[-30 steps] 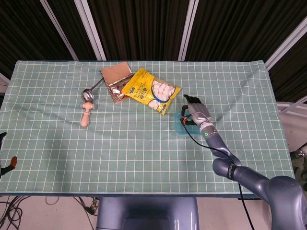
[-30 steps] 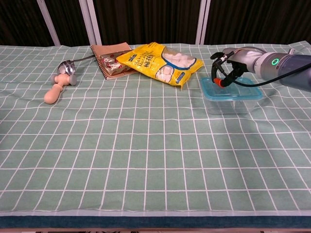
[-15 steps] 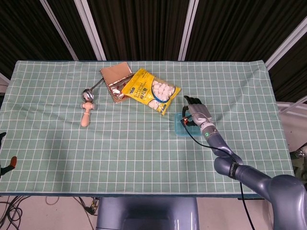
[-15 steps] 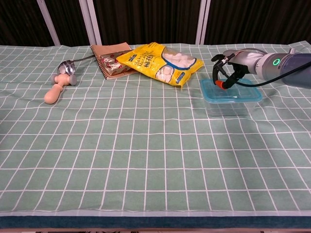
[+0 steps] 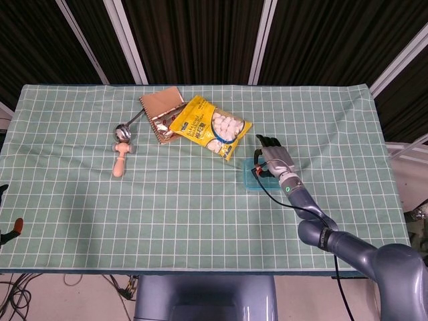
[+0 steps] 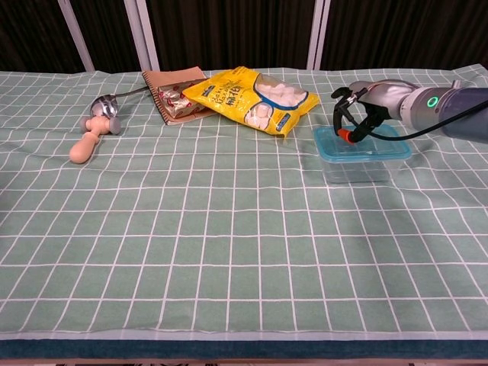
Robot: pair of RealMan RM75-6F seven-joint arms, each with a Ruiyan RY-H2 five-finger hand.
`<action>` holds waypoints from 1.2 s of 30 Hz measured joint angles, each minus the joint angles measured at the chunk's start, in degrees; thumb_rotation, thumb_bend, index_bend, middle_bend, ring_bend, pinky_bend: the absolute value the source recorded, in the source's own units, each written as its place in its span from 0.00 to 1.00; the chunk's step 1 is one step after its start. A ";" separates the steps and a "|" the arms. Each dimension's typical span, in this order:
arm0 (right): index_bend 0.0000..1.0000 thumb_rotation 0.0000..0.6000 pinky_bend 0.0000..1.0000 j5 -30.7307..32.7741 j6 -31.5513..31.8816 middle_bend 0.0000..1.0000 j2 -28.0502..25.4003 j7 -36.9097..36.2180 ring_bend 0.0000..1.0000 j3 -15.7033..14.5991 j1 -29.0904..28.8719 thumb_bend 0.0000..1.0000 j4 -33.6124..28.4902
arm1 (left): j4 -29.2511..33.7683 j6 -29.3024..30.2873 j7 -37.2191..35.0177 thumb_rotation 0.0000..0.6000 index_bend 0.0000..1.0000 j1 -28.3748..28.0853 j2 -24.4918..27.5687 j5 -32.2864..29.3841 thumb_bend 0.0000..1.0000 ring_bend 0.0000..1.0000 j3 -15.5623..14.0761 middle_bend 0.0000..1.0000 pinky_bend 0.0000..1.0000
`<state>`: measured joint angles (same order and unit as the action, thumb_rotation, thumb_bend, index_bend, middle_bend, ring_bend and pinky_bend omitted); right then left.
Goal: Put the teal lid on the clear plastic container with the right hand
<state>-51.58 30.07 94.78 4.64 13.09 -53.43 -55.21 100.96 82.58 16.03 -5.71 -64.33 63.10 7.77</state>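
The teal lid [image 6: 363, 146] lies flat on top of the clear plastic container [image 6: 357, 169], right of the table's middle. My right hand [image 6: 371, 107] reaches in from the right and hangs over the lid's far side. Its fingers curl down and a red-tipped fingertip [image 6: 345, 136] touches the lid's top. In the head view the right hand [image 5: 275, 160] covers most of the lid [image 5: 251, 180], and only the left edge shows. The left hand's fingers appear at the head view's left edge.
A yellow snack bag [image 6: 254, 97] lies just left of the container, partly over a brown notebook [image 6: 172, 89]. A metal ladle and a wooden mallet lie far left. The green checked cloth [image 6: 229, 244] covers the table.
The lid sat slightly tilted on the container a second ago and now lies level. The right hand has sunk a little with it; its fingertip stays on the lid.
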 measured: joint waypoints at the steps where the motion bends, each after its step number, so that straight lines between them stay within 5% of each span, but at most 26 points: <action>1: 0.61 1.00 0.00 0.09 -0.16 0.00 0.01 0.03 0.00 -0.03 -0.03 0.53 0.00 | -0.03 -0.01 0.04 1.00 0.14 -0.01 0.00 0.00 0.35 0.00 -0.01 0.00 0.00; 8: 0.58 1.00 0.00 -1.05 3.00 0.00 -0.33 -2.05 0.00 1.72 0.31 0.53 -1.57 | 0.00 0.14 -0.10 1.00 0.14 0.04 0.02 0.18 0.35 0.00 -0.02 0.00 0.00; 13: 0.15 1.00 0.00 -3.63 7.91 0.00 -1.80 -5.03 0.00 3.86 1.39 0.48 -4.63 | 0.02 0.27 -0.19 1.00 0.14 0.10 0.02 0.57 0.35 0.00 -0.14 0.00 0.00; 16: 0.01 1.00 0.00 -5.14 11.19 0.00 -3.60 -6.62 0.00 4.95 2.51 0.44 -7.85 | -0.03 0.37 -0.23 1.00 0.14 0.11 0.00 0.77 0.35 0.00 -0.17 0.00 0.00; 25: 0.00 1.00 0.00 -10.02 23.43 0.00 -13.53 -6.55 0.00 5.27 9.42 0.33 -23.19 | -0.34 1.16 -0.64 1.00 0.14 0.12 -0.15 2.65 0.35 0.00 -0.30 0.00 0.00; 30: 0.00 1.00 0.00 -13.51 32.65 0.00 -22.28 -2.67 0.00 2.30 17.11 0.32 -34.12 | -0.48 2.12 -1.99 1.00 0.14 0.36 -0.18 5.29 0.35 0.00 -0.63 0.00 0.00; 36: 0.00 1.00 0.00 -19.82 46.84 0.00 -27.89 0.32 0.00 -3.51 28.31 0.32 -40.27 | -0.07 2.75 -3.23 1.00 0.14 0.78 0.20 8.44 0.35 0.00 -1.74 0.00 0.00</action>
<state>-71.40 76.91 66.89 4.96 9.58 -25.12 -95.48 100.89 85.33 12.80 -4.94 -64.14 71.54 6.03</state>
